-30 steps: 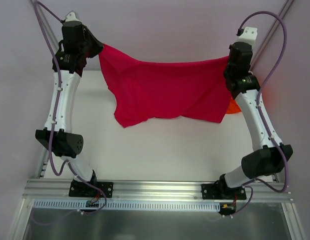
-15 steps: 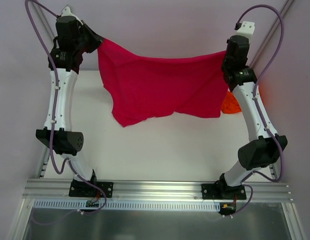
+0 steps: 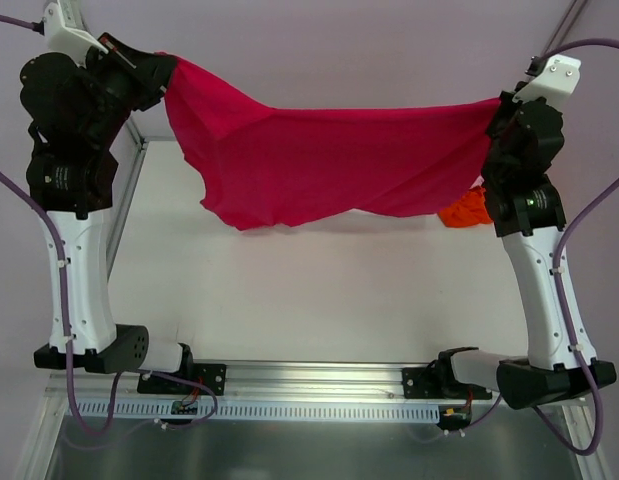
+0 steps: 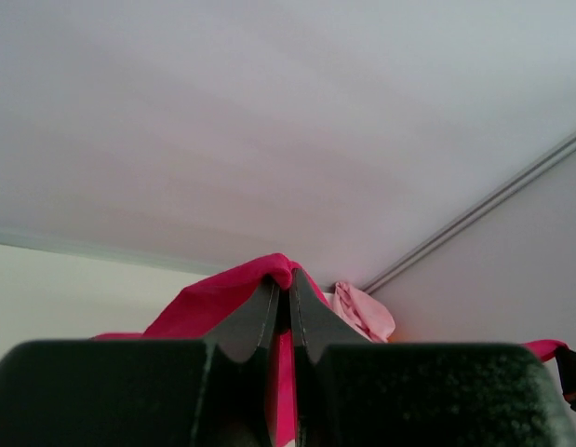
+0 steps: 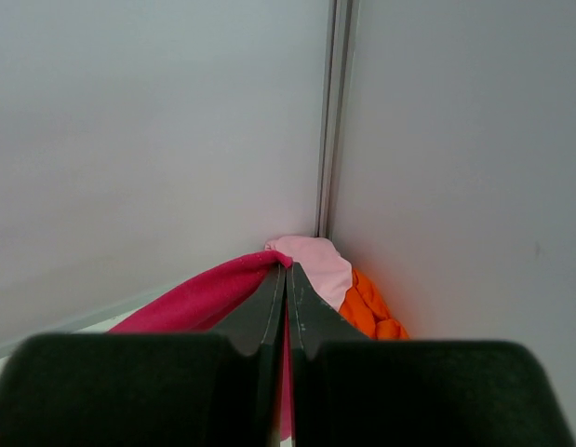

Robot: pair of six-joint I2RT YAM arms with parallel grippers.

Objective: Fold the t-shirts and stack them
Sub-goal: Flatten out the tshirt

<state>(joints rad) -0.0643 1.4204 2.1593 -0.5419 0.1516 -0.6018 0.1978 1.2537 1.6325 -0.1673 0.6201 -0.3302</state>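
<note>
Above white desk (image 3: 319,300): crimson-magenta soft cloth t-shirt (image 3: 329,165) hangs stretched between arms. Both left fingers (image 4: 255,326) and right fingers (image 5: 264,312) pinch top corner. Advice: keep pinches level, cloth taut; lay hem on desk first, avoiding crumpled bright orange t-shirt (image 3: 467,208) at desk's far right.

A white counter (image 3: 319,300) runs back to pale lilac walls (image 3: 339,50), which meet at a metal corner strip (image 5: 336,112). An aluminium rail (image 3: 319,378) lines its near edge, with a grey metal sheet (image 3: 309,450) just beside that.
</note>
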